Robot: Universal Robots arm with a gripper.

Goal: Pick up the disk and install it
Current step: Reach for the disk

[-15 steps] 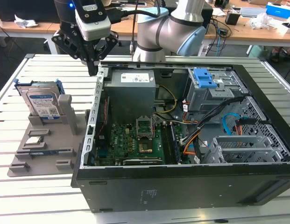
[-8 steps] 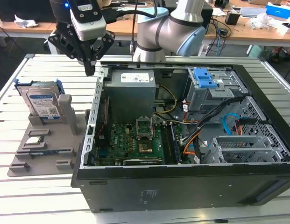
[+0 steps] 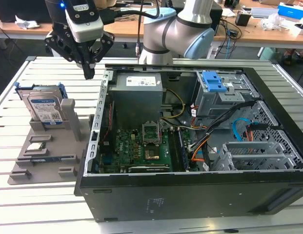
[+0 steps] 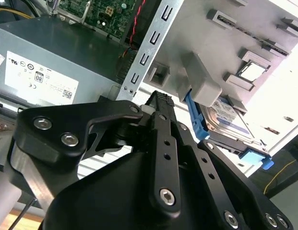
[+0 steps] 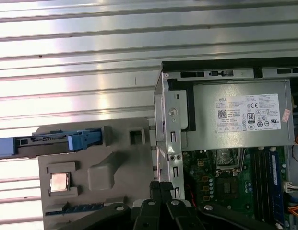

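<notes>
One disk (image 3: 44, 108), flat silver metal with a printed label in a blue plastic frame, is seen standing on edge in the grey moulded holder (image 3: 53, 161) on the ribbed metal bench (image 3: 14, 204). The black hand (image 3: 88, 73), fingers pressed together and empty, is held above, well apart. Approach stage is judged; pick-up not yet made.

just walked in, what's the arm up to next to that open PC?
The arm's gripper, shut and empty, hangs above the spot where the grey parts holder meets the open PC case. The disk stands upright in the holder on the exterior view's left, not yet picked up.
</notes>
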